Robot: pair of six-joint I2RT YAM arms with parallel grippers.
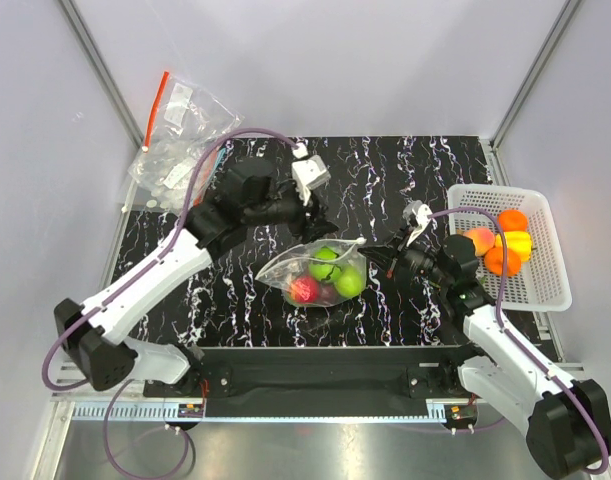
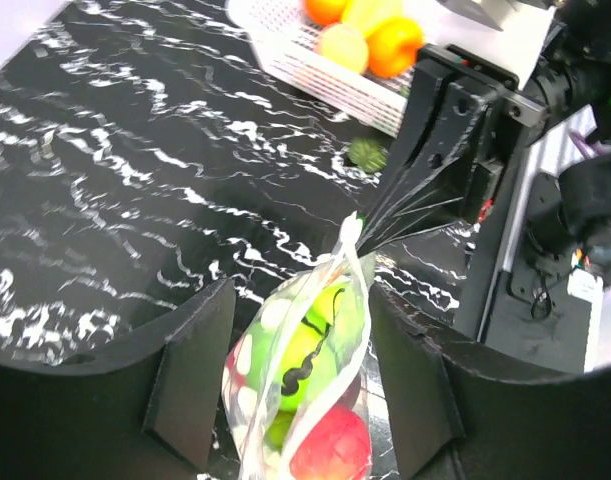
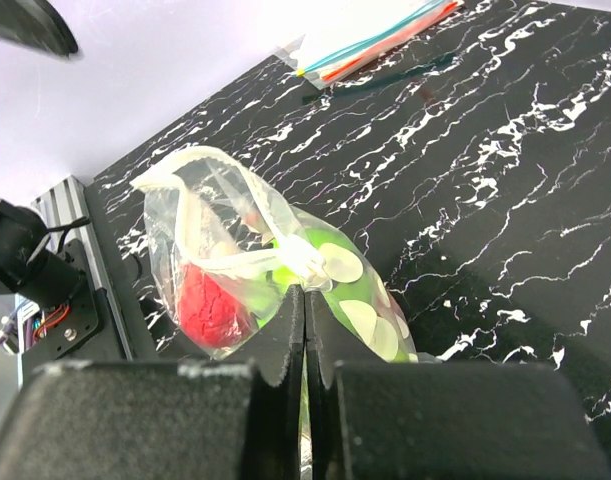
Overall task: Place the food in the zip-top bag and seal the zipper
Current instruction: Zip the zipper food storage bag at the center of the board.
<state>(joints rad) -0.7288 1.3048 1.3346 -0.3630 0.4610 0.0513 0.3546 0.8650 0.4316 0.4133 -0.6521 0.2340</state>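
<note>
The dotted zip-top bag (image 1: 315,272) lies mid-table and holds green fruits (image 1: 325,262) and a red one (image 1: 303,290). My right gripper (image 1: 387,258) is shut on the bag's right corner. In the right wrist view its fingers (image 3: 285,330) pinch the bag (image 3: 365,320) just below the pale zipper strip (image 3: 235,265). My left gripper (image 1: 318,222) is open above the bag's top edge. In the left wrist view its fingers (image 2: 190,380) straddle the bag (image 2: 305,370) without touching it. The stretched corner runs to the right gripper (image 2: 425,150).
A white basket (image 1: 545,290) at the right holds orange, yellow and peach fruits (image 1: 505,245). An undotted clear bag with a red strip (image 1: 180,130) lies at the back left. A small green piece (image 2: 366,153) lies on the table near the basket.
</note>
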